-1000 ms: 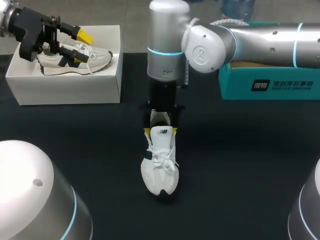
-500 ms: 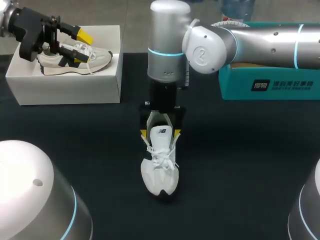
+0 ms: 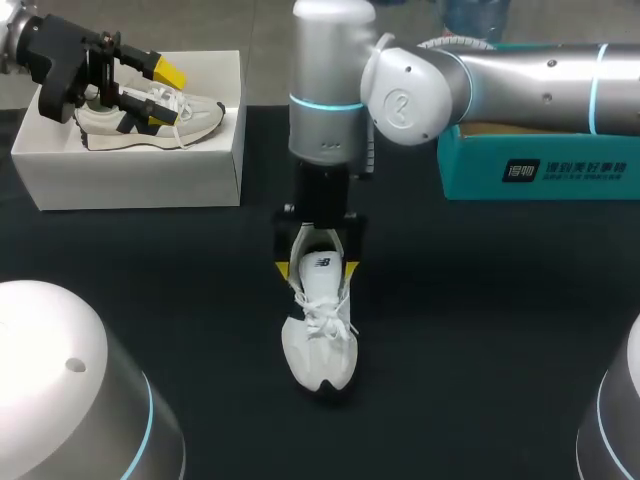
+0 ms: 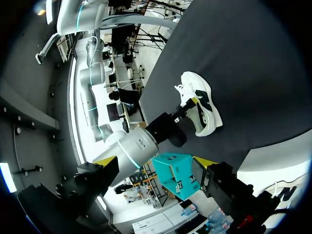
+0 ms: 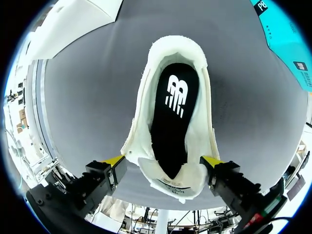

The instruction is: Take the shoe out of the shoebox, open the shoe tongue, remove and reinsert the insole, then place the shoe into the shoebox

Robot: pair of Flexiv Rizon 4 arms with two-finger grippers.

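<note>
A black table is spreading across most of the head view; a teal box is sitting on its far edge, at about two o'clock from the table's middle, its long printed side facing six o'clock and a strip of brown showing along its top; a cream sneaker with dark side panels is standing upright at ten o'clock, toe pointing towards three o'clock, well apart from the teal box.
</note>
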